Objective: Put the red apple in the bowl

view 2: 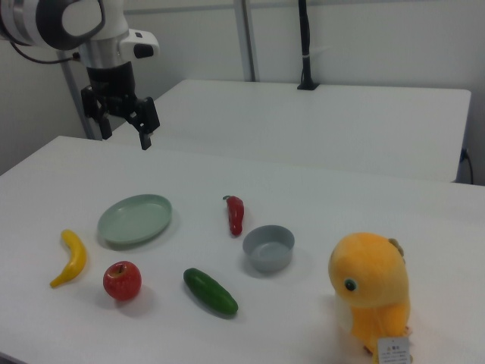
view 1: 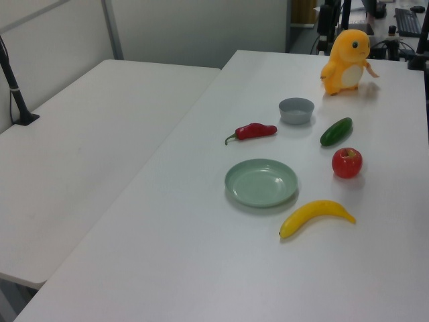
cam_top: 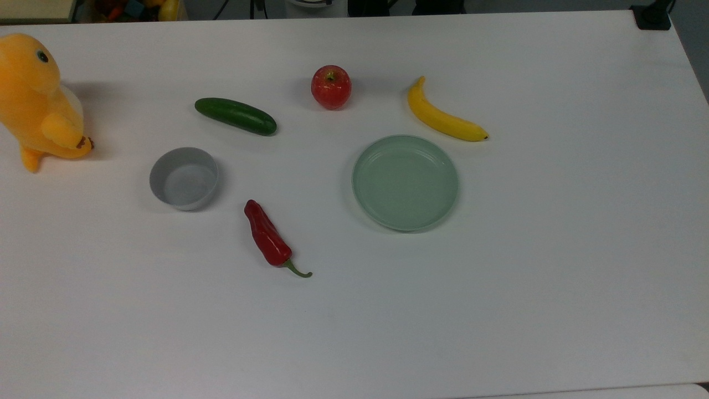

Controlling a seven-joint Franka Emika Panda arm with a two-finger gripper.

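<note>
The top view looks steeply down on the white table [cam_top: 554, 277]. The left view stands off one end, looking along it toward the orange plush toy [view 1: 346, 60]. The right view looks from the opposite end, close behind that toy. All three share the pale-green round plate [view 2: 135, 219].

Glossy red apple [cam_top: 330, 87] upright on table — grey bowl [cam_top: 184, 178] apart, seemingly empty

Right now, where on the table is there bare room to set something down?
The near half, below the chili pepper and green plate in the top view, is bare, as is everything to the top view's right of the banana. The crowded band runs from the plush toy through the bowl, cucumber and red apple.
</note>
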